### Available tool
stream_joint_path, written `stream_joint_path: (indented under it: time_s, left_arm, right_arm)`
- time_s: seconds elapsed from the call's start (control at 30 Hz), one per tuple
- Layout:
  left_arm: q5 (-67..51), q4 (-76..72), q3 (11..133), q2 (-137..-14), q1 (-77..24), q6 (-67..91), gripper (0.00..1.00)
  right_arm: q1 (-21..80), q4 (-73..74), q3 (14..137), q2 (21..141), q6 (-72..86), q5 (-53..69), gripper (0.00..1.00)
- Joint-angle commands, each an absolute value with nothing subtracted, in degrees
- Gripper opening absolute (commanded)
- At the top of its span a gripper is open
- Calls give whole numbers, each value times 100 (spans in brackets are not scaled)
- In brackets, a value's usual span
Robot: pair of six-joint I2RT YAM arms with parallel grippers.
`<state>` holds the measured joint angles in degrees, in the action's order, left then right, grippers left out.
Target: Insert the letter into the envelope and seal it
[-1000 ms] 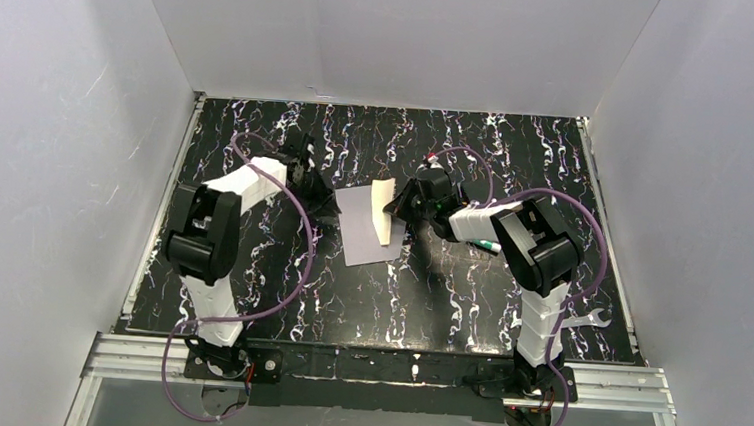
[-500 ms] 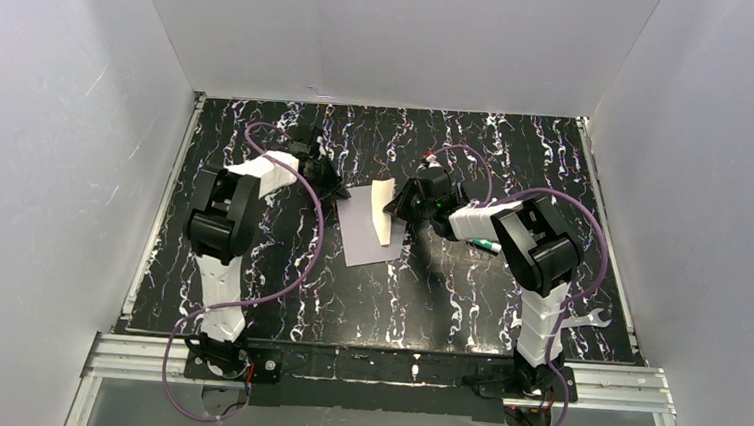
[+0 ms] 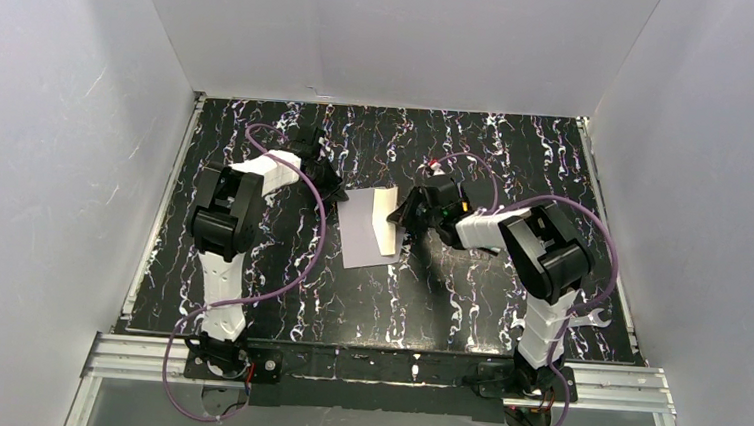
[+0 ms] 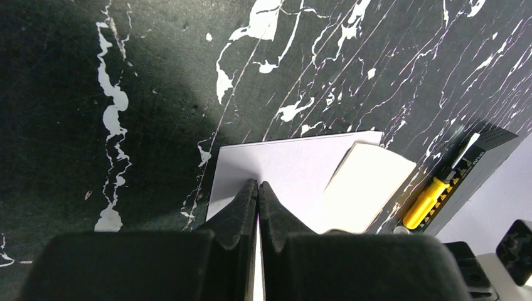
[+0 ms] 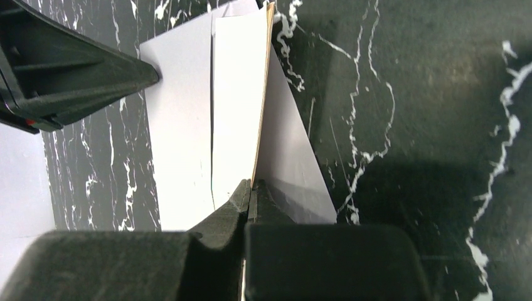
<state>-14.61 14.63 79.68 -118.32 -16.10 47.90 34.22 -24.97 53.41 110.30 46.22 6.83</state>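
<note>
The pale lavender envelope (image 3: pixel 363 234) lies flat mid-table, its triangular flap (image 5: pixel 290 160) spread open on the right. It also shows in the left wrist view (image 4: pixel 285 166). The cream-tan letter (image 3: pixel 384 214) stands tilted on edge over the envelope's right part; it also shows in both wrist views (image 5: pixel 237 106) (image 4: pixel 367 191). My right gripper (image 5: pixel 251 184) is shut on the letter's orange-brown edge. My left gripper (image 4: pixel 258 184) is shut, its tips resting on the envelope's left part (image 5: pixel 175 113). In the top view the left gripper (image 3: pixel 340 194) and the right gripper (image 3: pixel 405 219) flank the papers.
A black box-like part with a yellow piece (image 4: pixel 428 204) sits just beyond the letter in the left wrist view. A small wrench (image 3: pixel 594 318) lies near the right arm's base. White walls enclose the black marbled table (image 3: pixel 447 298) on three sides.
My left arm swung in from the left until its shut tips reached the envelope's left part. My right gripper shifted slightly with the letter, which now leans further over the envelope.
</note>
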Motion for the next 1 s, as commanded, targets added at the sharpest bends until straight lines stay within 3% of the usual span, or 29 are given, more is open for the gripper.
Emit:
stream_joint_path:
  time_s: [0.0, 0.67, 0.97]
  left_arm:
    - [-884, 1976, 7909, -11979, -1635, 4825, 0]
    - [-1045, 1785, 7892, -11991, -1644, 4976, 0]
    - [-1110, 1728, 7871, -11924, -1643, 4920, 0]
  right_arm:
    - [3428, -1802, 5011, 10828, 4543, 649, 1]
    - [3522, -2506, 5129, 11246, 4266, 2003, 1]
    - [3542, -2412, 5260, 11386, 4274, 2021, 1]
